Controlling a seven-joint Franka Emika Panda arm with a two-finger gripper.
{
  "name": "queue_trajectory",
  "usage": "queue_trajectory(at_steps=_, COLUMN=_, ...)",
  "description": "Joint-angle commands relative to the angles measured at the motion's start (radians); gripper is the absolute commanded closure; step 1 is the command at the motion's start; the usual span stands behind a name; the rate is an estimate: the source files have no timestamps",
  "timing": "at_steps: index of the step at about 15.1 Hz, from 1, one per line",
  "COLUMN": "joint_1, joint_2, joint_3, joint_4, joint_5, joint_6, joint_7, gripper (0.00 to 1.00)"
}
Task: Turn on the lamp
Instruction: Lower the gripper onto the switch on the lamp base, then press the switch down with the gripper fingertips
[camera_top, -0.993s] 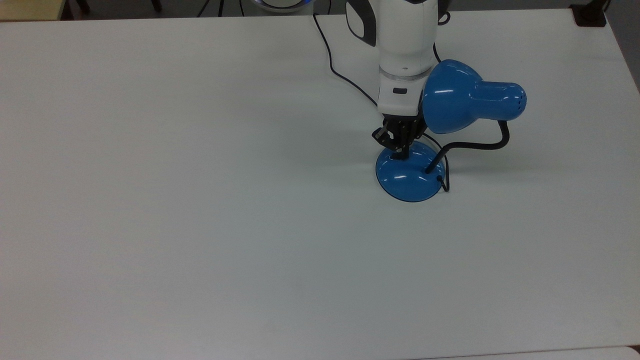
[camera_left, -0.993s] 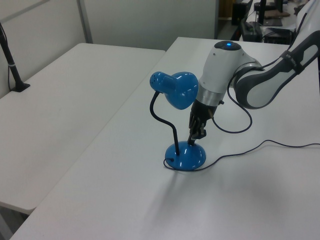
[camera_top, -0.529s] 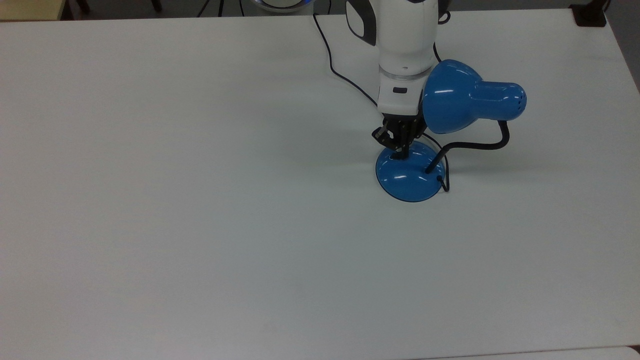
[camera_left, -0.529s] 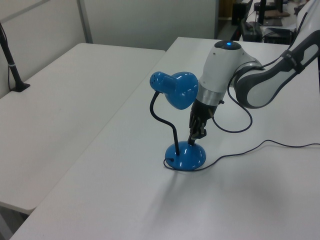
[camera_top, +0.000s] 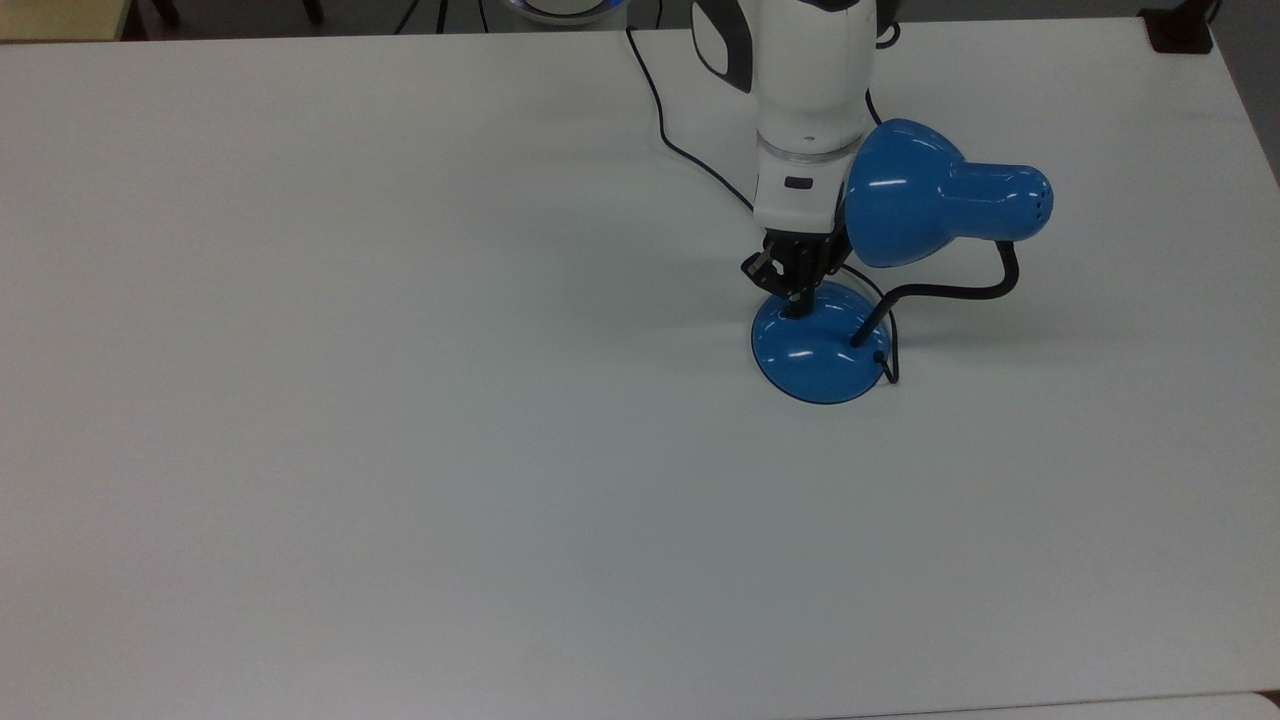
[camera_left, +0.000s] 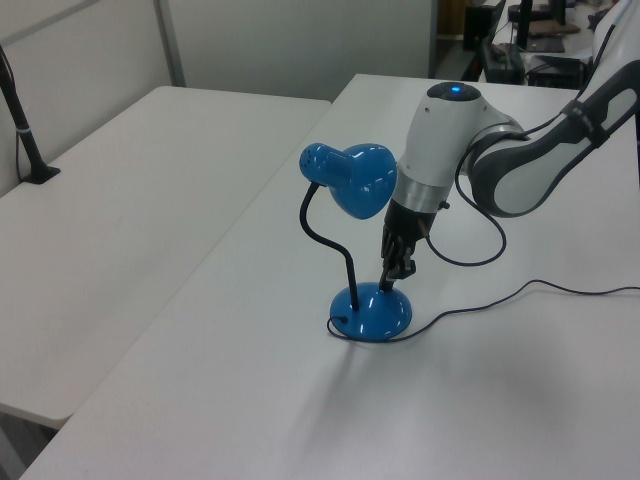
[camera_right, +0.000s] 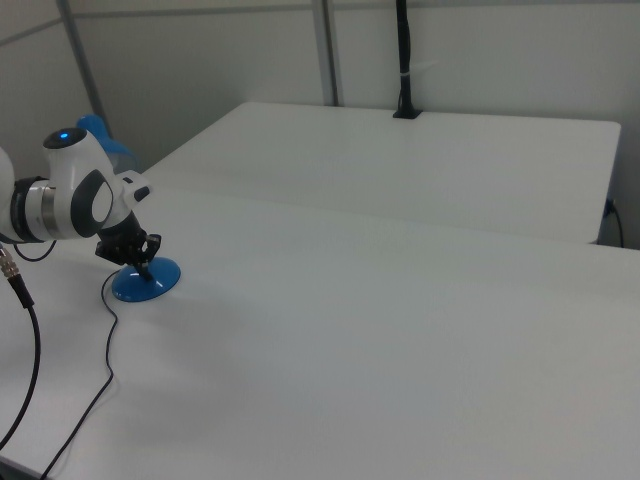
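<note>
The lamp stands right of the table's middle in the top view, with its glossy blue shade (camera_top: 900, 195) on a black gooseneck (camera_top: 960, 290) above a round blue base (camera_top: 815, 355). My gripper (camera_top: 797, 305) points down at a slight tilt, shut, with its fingertips touching the far side of the base. The small switch is hidden under them. In the left view, the gripper (camera_left: 388, 283) meets the base (camera_left: 372, 312) just beside the foot of the gooseneck. In the right view, the gripper (camera_right: 140, 266) sits on the base (camera_right: 146, 283). No glow shows from the shade.
The lamp's black cord (camera_top: 680, 150) runs from the base across the white table (camera_top: 400, 400) to its far edge, and trails right in the left view as the cord (camera_left: 500, 297). A second white table (camera_left: 120, 200) stands alongside. A black post (camera_right: 403, 60) rises at the back.
The gripper has shifted very slightly towards the top of the top view while staying on the base. The lamp has not moved.
</note>
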Motion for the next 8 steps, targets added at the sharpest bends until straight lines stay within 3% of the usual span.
queue_trajectory(at_steps=1, joint_1=-0.008, joint_2=-0.004, joint_3=0.009, joint_4=-0.007, joint_5=0.02, joint_6=-0.02, joint_7=-0.014, gripper=1.0)
queue_trajectory(at_steps=8, joint_1=-0.008, joint_2=0.036, joint_3=0.009, joint_4=-0.006, joint_5=0.017, joint_6=-0.014, joint_7=-0.027, gripper=1.0)
